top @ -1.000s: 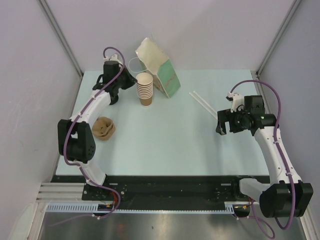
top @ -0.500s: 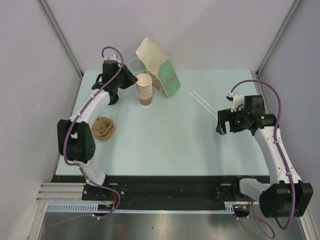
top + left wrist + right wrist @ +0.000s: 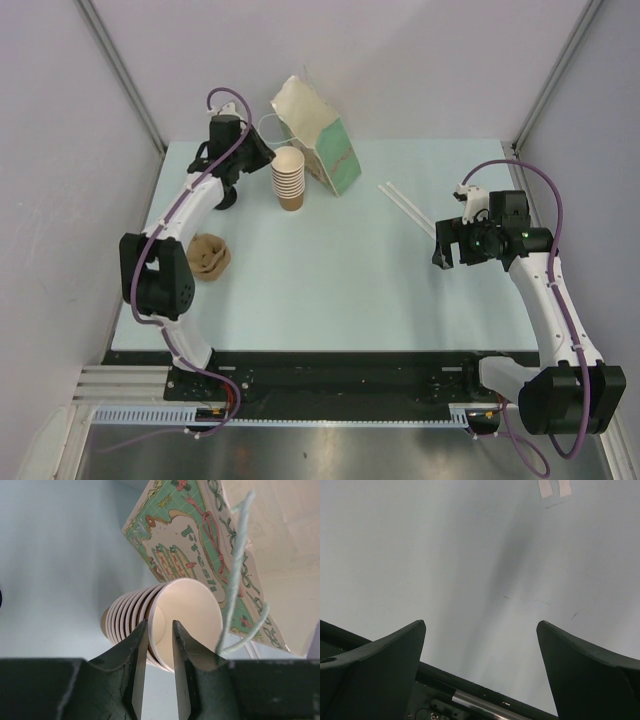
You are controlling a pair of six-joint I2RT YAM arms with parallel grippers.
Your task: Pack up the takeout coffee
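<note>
Far left now: left gripper [image 3: 160, 625] up against stack of nested brown paper cups [image 3: 150, 622], jaws a slit apart astride top rim, grasp impossible to tell. Right gripper [image 3: 481, 623] gaping wide over pale blue desk [image 3: 470, 555]. Small takeout cup with round black lid [image 3: 226, 198] far left, tucked beside left arm.

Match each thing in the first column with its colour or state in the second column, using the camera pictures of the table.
Column 1:
1. stack of cups
2. paper bag
3. straws
4. right end effector

Column 2:
A. wide open, holding nothing
B. white, lying flat
C. nested, standing upright
D. green printed side

Pairs: 1-C; 2-D; 3-B; 4-A
</note>
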